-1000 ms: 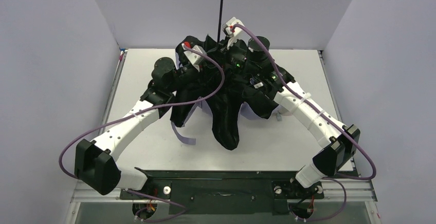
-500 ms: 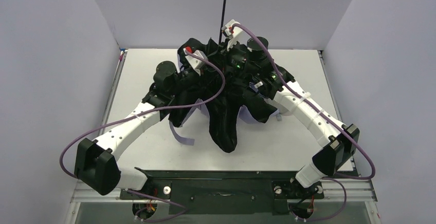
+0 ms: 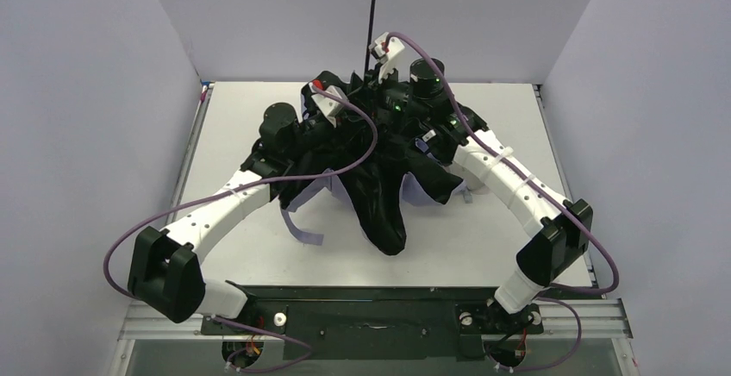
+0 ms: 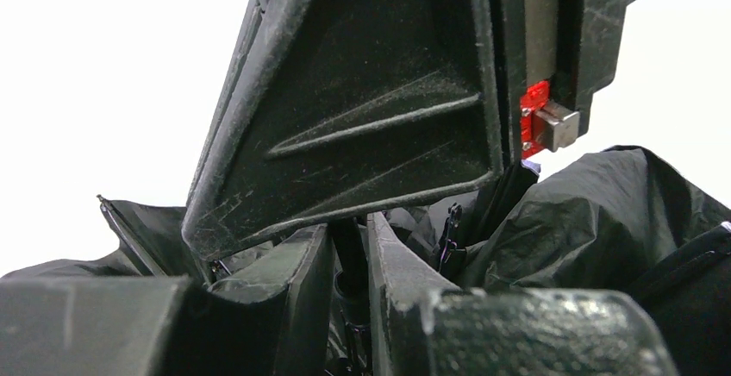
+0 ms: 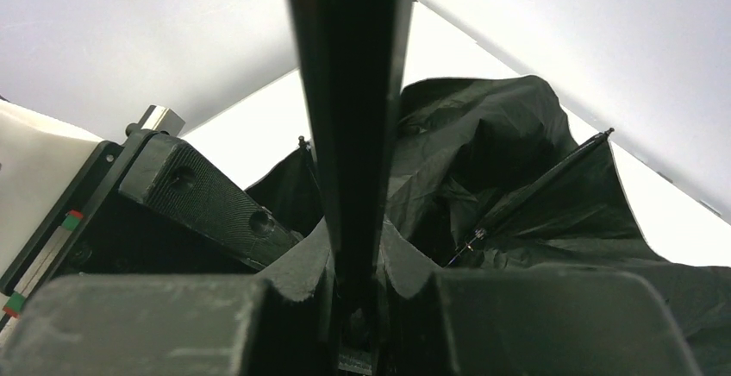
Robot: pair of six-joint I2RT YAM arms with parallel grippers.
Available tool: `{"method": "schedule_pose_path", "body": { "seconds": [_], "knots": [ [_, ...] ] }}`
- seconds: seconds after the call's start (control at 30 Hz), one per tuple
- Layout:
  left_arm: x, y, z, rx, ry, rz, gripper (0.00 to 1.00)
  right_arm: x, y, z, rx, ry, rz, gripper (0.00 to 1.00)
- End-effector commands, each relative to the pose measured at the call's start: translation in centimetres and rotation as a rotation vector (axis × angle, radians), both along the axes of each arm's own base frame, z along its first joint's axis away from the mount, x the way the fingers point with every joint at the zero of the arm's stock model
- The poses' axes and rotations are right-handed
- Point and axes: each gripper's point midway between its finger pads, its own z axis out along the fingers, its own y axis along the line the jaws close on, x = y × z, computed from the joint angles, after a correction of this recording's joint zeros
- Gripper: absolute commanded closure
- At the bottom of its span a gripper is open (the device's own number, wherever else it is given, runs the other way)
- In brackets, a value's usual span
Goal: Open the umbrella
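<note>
Umbrella (image 3: 379,195), where is it?
— Middle of the surface (image 3: 517,117), shaft (image 3: 372,14) upright, black folds drooping around it.
— Left tool (image 4: 349,255)?
— Pressed together on a thin black part of the umbrella, among the folds.
— Right tool (image 5: 353,281)?
— Pinching the shaft, close to the left one.

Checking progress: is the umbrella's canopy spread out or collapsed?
Collapsed. The canopy hangs in limp black folds, not stretched taut, though the shaft stands extended upward.
</note>
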Motion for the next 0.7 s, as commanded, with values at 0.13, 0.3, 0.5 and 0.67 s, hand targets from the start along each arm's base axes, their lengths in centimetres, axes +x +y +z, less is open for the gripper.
{"method": "schedule_pose_path", "body": {
  "seconds": [0.13,0.3,0.5,0.67],
  "knots": [
    [0.3,3.0,-12.9,0.262,0.275,0.055,0.81,-3.1,-4.4,20.6,0.393,-0.430,-0.034,1.00],
    [0.4,3.4,-14.0,0.281,0.298,0.072,0.79,-2.6,-5.3,21.7,0.408,-0.462,-0.067,1.00],
    [1.2,4.0,-14.5,0.267,0.351,0.104,0.79,-2.7,-5.7,21.9,0.404,-0.477,-0.062,1.00],
    [0.6,4.2,-11.7,0.234,0.303,0.067,0.72,-1.9,-5.7,19.5,0.322,-0.475,-0.084,1.00]
  ]
}}
